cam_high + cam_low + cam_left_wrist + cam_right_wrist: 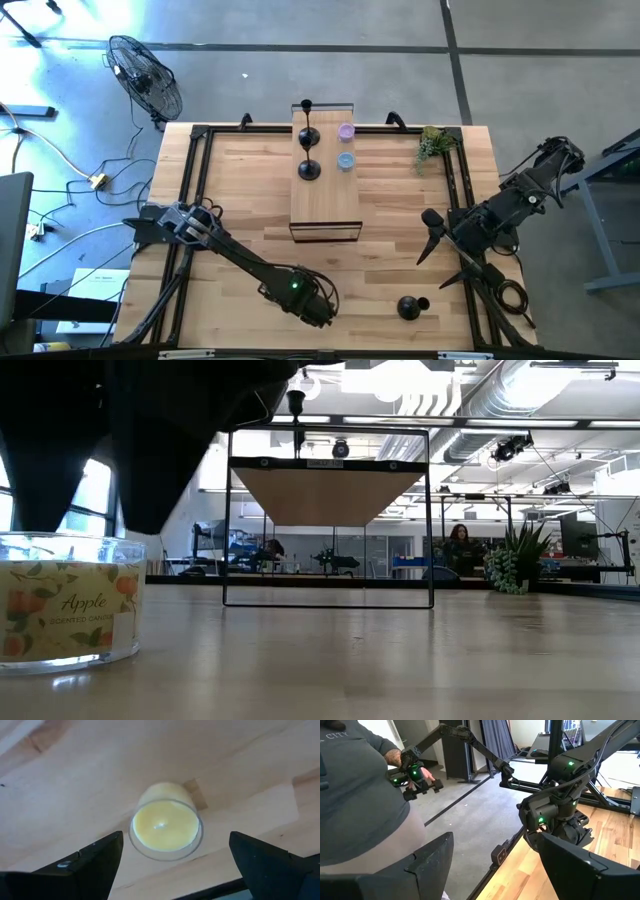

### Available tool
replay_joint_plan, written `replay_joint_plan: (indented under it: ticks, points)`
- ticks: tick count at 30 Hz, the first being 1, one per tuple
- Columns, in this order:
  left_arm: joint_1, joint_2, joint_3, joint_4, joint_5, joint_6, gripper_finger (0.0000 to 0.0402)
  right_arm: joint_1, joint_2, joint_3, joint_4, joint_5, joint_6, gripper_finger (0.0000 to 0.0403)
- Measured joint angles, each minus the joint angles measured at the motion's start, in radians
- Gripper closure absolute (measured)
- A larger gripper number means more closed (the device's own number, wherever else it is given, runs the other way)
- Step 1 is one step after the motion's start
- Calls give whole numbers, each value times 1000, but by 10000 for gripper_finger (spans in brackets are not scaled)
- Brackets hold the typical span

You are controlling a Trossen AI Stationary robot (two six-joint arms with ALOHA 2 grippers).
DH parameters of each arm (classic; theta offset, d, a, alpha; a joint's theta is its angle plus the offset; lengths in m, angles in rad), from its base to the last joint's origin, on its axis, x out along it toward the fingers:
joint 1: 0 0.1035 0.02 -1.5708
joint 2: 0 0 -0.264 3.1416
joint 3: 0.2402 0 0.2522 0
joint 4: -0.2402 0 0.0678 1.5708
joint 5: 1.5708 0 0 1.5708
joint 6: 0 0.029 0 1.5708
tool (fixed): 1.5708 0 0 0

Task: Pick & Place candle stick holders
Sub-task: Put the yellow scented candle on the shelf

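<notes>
The left gripper (318, 305) is hovering over the near edge of the table (240, 190), its fingers (95, 862) standing wide apart above a glass candle (166, 827) with yellow wax, not touching it. In the low view the same candle (68, 603) is sitting on the wood with an "Apple" label, the dark gripper hanging just above it. The right gripper (430, 238) is waiting at the table's right side, tilted and clear of the wood, its fingers (427, 862) also spread and holding nothing; its wrist view is looking off the table at the left arm and a person (365, 800) in a grey shirt handling a control rig. Two holders (309, 153) are standing on a raised wooden shelf (325, 215) at the back middle, one behind the other, beside a purple cup (346, 131) and a blue cup (346, 161). A third holder (408, 307) is standing near the front right, well apart from both grippers. A small plant (432, 146) is sitting at the back right.
</notes>
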Motion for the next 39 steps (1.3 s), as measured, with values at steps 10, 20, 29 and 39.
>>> replay_joint_plan:
  ticks: [10, 20, 29, 39]
  points:
    - [-5, 25, -1, 25, 5, -7, 46, 0, 0, 0, 0, -1, 0, 121]
    - [-5, 42, 0, 27, -16, -50, 46, 0, 0, 0, 0, -3, 8, 121]
    - [-5, 58, 0, 47, -13, -68, 46, 1, 0, 0, -9, -6, 23, 121]
    - [-5, 58, 0, 49, -35, -72, 117, 1, 0, 0, -9, -8, 22, 121]
